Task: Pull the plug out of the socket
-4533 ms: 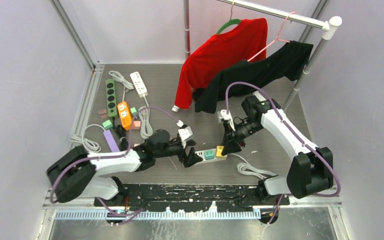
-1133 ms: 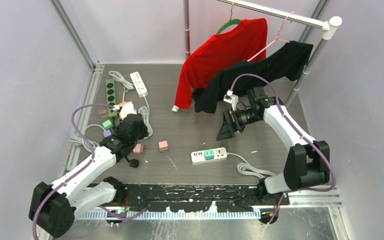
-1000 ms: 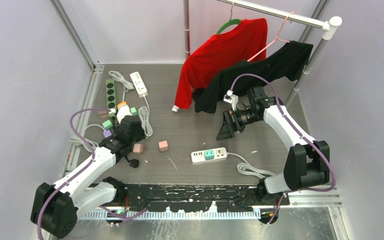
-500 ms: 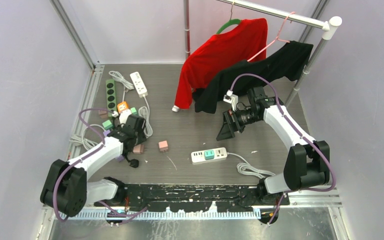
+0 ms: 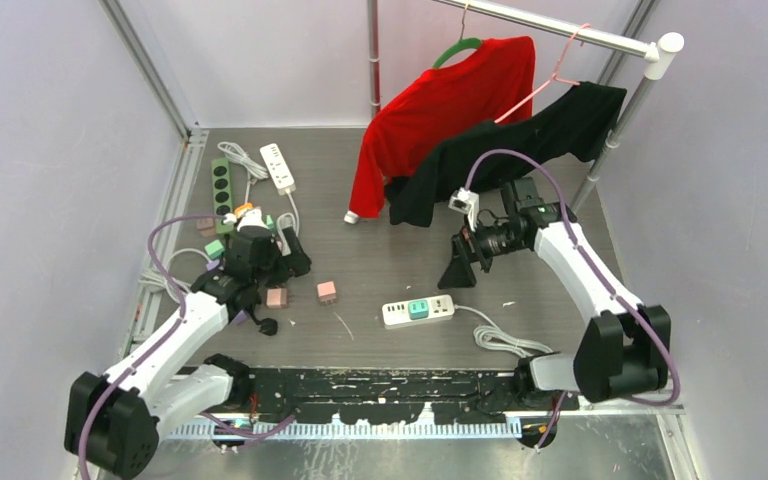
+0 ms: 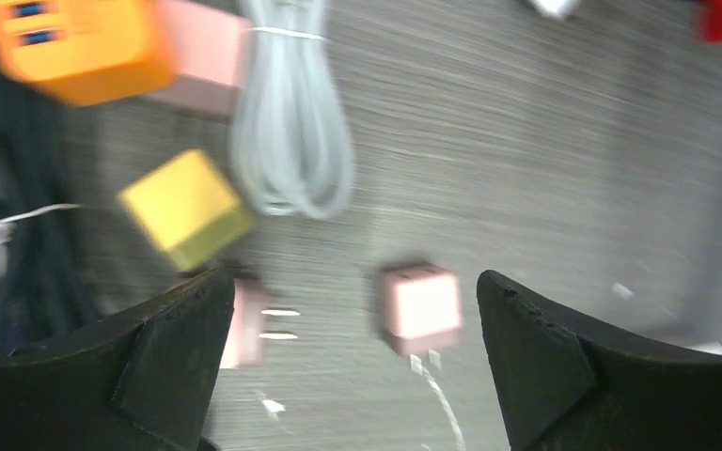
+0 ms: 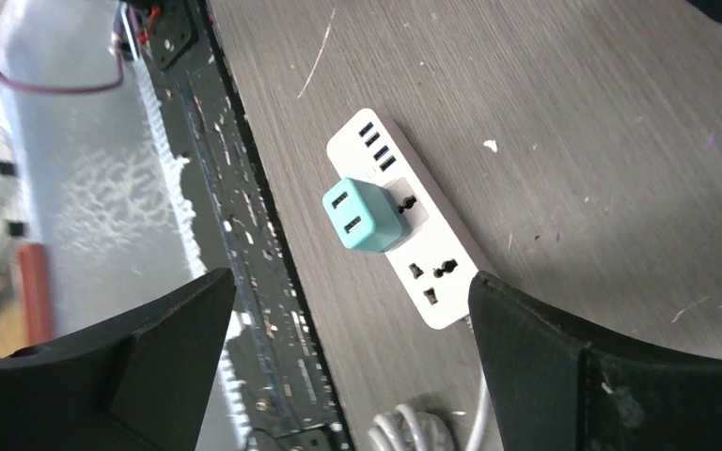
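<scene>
Though apart from the socket strip, pink adapters beside coiled cable.

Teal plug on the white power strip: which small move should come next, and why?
Probably lower the right gripper onto the teal plug. It is seated in the white power strip, and the right jaws stand open and empty above it.

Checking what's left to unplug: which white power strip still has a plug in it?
The white strip near the front centre, carrying a teal plug; the back-left white strip shows none.
</scene>
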### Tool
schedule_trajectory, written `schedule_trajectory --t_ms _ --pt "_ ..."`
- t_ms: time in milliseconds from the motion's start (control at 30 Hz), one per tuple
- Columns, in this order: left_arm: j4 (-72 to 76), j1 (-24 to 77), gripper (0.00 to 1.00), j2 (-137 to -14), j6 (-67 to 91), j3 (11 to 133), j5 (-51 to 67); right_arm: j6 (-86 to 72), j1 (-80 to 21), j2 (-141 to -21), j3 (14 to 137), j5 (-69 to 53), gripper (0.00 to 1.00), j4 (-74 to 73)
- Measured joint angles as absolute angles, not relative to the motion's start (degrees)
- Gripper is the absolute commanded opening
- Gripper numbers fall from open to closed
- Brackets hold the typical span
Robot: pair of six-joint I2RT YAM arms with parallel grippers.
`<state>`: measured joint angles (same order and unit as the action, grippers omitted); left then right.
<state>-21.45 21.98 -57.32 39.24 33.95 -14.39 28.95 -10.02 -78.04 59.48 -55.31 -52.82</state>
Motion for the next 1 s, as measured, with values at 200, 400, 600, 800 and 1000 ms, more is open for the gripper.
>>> schedule_trajectory --t_ms 200,400,600,800,1000 --pt "-10.8 22.0 1.0 -50.7 38.2 32.4 10.3 44.6 -10.0 -67.4 53.5 -59.2 1.0 -55.0" --pt "7.4 28.7 0.99 -46.9 37.9 24.6 24.3 63.4 -10.9 -63.4 48.2 -61.8 1.0 -59.7" --pt "14.4 52.4 0.98 -44.7 22.7 21.2 17.7 69.1 -17.9 -63.3 43.9 -57.6 0.95 -56.5" --pt "23.3 62.4 0.99 -51.5 3.0 15.4 8.1 65.9 -24.1 -64.6 42.4 -51.2 0.99 -48.0" --pt "31.4 62.6 0.99 -63.7 -8.2 13.3 5.5 60.1 -28.4 -67.0 42.4 -46.6 0.99 -39.5"
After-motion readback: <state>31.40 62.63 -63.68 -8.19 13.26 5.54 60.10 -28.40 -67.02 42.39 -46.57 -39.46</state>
